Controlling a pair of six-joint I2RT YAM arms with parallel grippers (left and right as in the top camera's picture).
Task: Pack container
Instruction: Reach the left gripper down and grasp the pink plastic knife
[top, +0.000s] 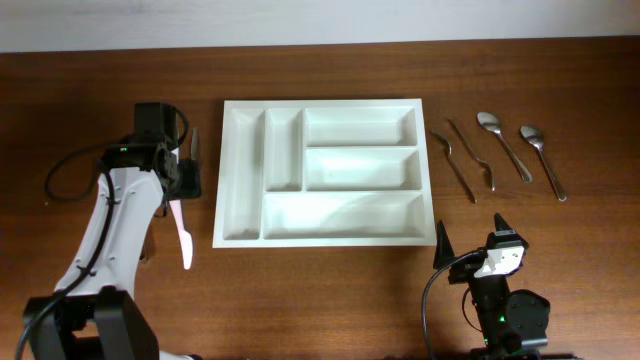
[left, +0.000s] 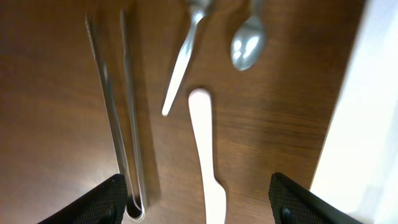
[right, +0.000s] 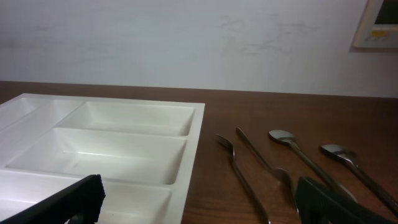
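Overhead view: wooden table (top: 80, 80) with one white tray (top: 340, 215) at the centre of the frame. It has five compartments, all bare: two narrow ones run up its left part and three wide ones lie crosswise to their right. Four metal pieces lie slanted in a row at the upper right, apart from the tray: fork (top: 455, 165), thin utensil (top: 472, 155), inner spoon (top: 505, 145) and outer spoon (top: 543, 160). The left gripper (top: 185, 178) is at the left of the frame, just beside the tray's left edge. A white knife (top: 181, 232) lies below it, along that edge without touching it. The right gripper (top: 472, 235) is at the lower right, under the tray's lower right corner, its jaws apart and holding nothing. Left wrist view: the left gripper (left: 199, 208) is spread wide, with a finger (left: 106, 202) in each lower corner, clamped on nothing. On the table beneath it are the knife (left: 205, 162) at centre, tongs (left: 121, 112) at left, a metal handle (left: 180, 68) at top centre and a teaspoon (left: 247, 43) at the top, right of centre. The tray (left: 360, 112) shows as a blurred white strip on the right. Right wrist view: the right gripper (right: 199, 205) is spread, with a finger (right: 68, 202) in each lower corner. The tray (right: 124, 155) is at left; the fork (right: 242, 177), thin utensil (right: 264, 162), inner spoon (right: 298, 152) and outer spoon (right: 354, 165) are at right.
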